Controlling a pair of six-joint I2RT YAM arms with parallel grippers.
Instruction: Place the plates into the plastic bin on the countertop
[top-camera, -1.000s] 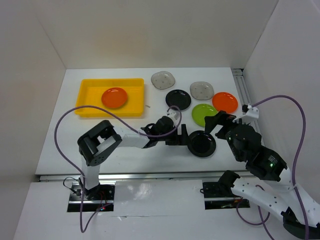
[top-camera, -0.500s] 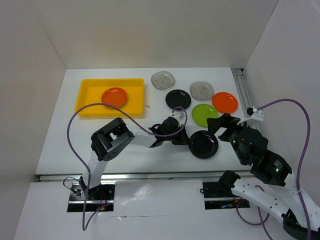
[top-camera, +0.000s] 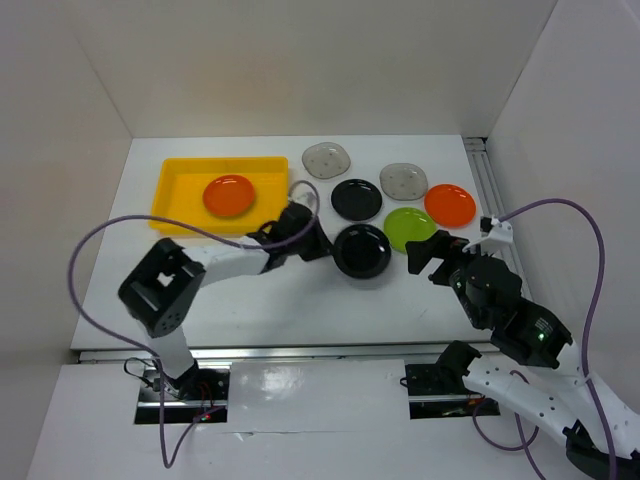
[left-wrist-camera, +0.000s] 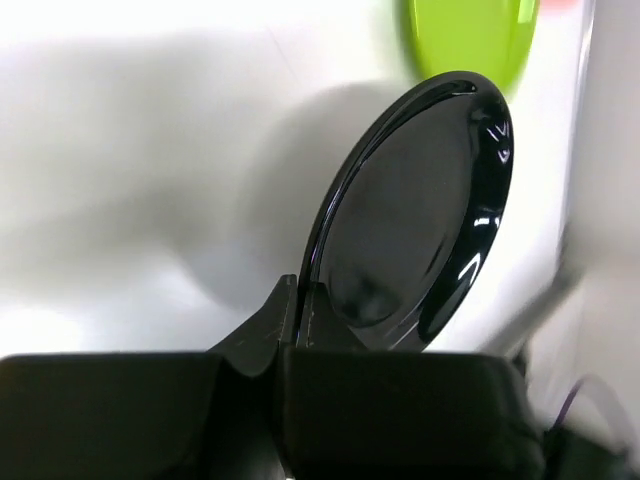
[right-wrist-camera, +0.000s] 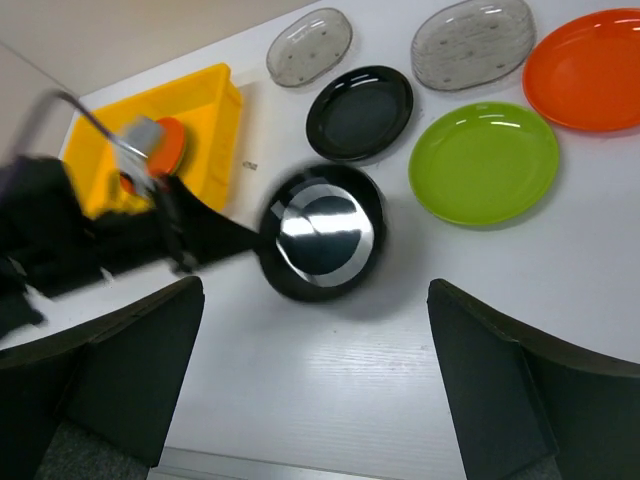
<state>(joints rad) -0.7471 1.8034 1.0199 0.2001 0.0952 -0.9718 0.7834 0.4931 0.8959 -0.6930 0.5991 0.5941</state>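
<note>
My left gripper (top-camera: 322, 247) is shut on the near rim of a glossy black plate (top-camera: 362, 250), which hangs above the countertop (top-camera: 250, 300). The left wrist view shows that plate (left-wrist-camera: 420, 220) at a slant, pinched between the fingertips (left-wrist-camera: 285, 310). The yellow plastic bin (top-camera: 175, 195) at the back left holds one orange plate (top-camera: 228, 195). Another black plate (top-camera: 357, 199), a green plate (top-camera: 410, 228), an orange plate (top-camera: 450, 204) and two grey plates (top-camera: 327, 160) (top-camera: 403, 180) lie on the countertop. My right gripper (right-wrist-camera: 316, 290) is open and empty, hovering near the held plate (right-wrist-camera: 322, 232).
White walls enclose the countertop on three sides. A metal rail (top-camera: 485, 175) runs along the right edge. The left arm's purple cable (top-camera: 100, 240) loops over the front left. A small dark speck (top-camera: 297, 211) lies beside the bin.
My left gripper shut on the black plate's rim, lifted it and carried it left and back, nearer the bin. The right arm shifted slightly and stayed open.
</note>
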